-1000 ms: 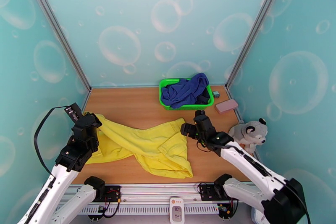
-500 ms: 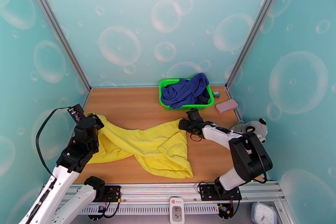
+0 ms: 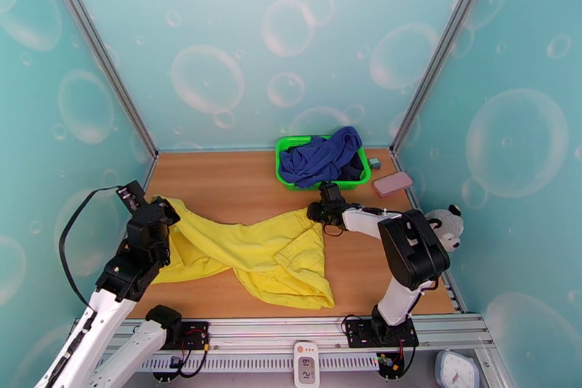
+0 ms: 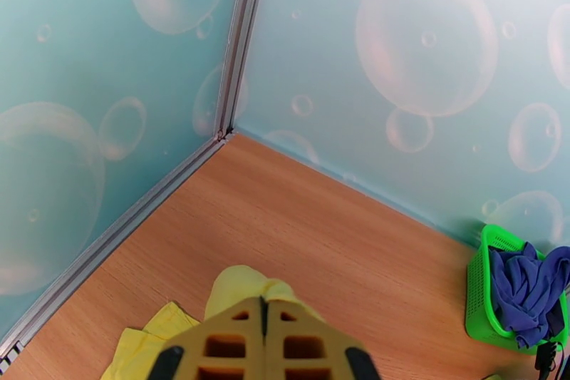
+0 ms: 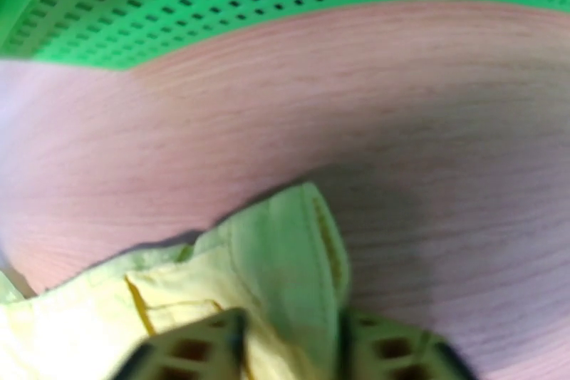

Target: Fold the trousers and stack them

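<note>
The yellow trousers (image 3: pixel 254 255) lie crumpled across the table's near half. The left gripper (image 3: pixel 161 209) grips them at 9 o'clock, right gripper (image 3: pixel 318 212) still open at 3. Spreading comes next, I think.

lab test booth | bubble-print walls (image 3: pixel 218 54) | metal frame posts (image 3: pixel 94 47) | wooden tabletop (image 3: pixel 233 185)

Teal bubble-patterned walls (image 3: pixel 218 54) with metal corner posts (image 3: pixel 94 47) enclose a wooden tabletop (image 3: pixel 225 185).
</note>
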Robot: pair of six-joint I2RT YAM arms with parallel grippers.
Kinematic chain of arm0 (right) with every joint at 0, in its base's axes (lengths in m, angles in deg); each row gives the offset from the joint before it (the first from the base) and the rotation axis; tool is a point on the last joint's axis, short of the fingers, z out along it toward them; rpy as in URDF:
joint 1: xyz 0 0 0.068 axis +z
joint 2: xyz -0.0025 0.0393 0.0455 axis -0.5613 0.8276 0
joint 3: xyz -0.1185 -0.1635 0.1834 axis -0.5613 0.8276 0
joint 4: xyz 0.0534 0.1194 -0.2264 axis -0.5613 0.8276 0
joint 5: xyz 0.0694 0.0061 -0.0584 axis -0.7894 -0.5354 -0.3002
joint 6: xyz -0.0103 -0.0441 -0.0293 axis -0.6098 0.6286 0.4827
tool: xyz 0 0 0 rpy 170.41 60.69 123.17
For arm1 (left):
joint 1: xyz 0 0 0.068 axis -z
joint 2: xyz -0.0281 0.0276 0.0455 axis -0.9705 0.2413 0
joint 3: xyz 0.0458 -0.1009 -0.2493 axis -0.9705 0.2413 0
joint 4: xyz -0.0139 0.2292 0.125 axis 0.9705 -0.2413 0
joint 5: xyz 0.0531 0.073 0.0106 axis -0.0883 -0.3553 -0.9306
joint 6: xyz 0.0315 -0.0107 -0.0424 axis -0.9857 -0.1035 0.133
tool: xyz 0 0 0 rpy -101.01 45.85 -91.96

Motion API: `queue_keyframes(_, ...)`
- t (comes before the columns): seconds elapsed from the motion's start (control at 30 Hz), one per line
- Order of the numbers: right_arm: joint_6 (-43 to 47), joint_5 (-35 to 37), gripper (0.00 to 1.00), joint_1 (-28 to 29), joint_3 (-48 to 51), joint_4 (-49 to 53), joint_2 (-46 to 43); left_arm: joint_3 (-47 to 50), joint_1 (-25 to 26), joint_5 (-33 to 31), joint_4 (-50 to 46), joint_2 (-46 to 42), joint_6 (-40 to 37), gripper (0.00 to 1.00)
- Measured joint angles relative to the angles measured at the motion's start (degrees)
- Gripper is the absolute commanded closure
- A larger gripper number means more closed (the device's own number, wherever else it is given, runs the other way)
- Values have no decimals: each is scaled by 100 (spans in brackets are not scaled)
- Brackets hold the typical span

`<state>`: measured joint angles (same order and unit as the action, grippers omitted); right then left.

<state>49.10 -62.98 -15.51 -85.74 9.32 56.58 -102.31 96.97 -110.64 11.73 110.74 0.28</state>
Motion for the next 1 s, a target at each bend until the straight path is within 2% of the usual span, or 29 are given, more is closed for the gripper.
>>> queue_keyframes(0.13, 155, -164, 100, -13, 114, 37, -358, 4, -15, 0, 0, -15, -94, 100)
queue_keyframes(0.23, 328, -487, 100, -90, 247, 164, -1156, -92, -81, 70, -122, 20, -247, 100)
queue_keyframes(0.43, 1093, -1123, 100, -625, 446, 131, -3877, -820, -291, 225, -599, 431, -404, 100)
queue_keyframes(0.5, 1405, -1169, 100, -835, 640, -181, -4802, -885, -400, 236, -741, 514, -407, 100)
queue_keyframes(0.63, 1917, -1298, 100, -1244, 1191, -1137, -5880, -885, -791, 168, -999, 614, -356, 100)
queue_keyframes(0.73, 2052, -1484, 100, -1661, 1606, -1878, -6024, -905, -1353, 127, -1082, 708, -361, 100)
queue_keyframes(0.83, 1991, -1958, 100, -2149, 1650, -2420, -5668, -986, -2094, 243, -1027, 820, -525, 100)
queue_keyframes(0.93, 1563, -2774, 100, -2608, 1648, -3383, -5069, -1128, -2881, 741, -868, 1027, -643, 100)
queue_keyframes(1.0, 1213, -3252, 100, -2730, 1596, -4079, -4634, -1200, -3224, 1193, -702, 1217, -671, 100)
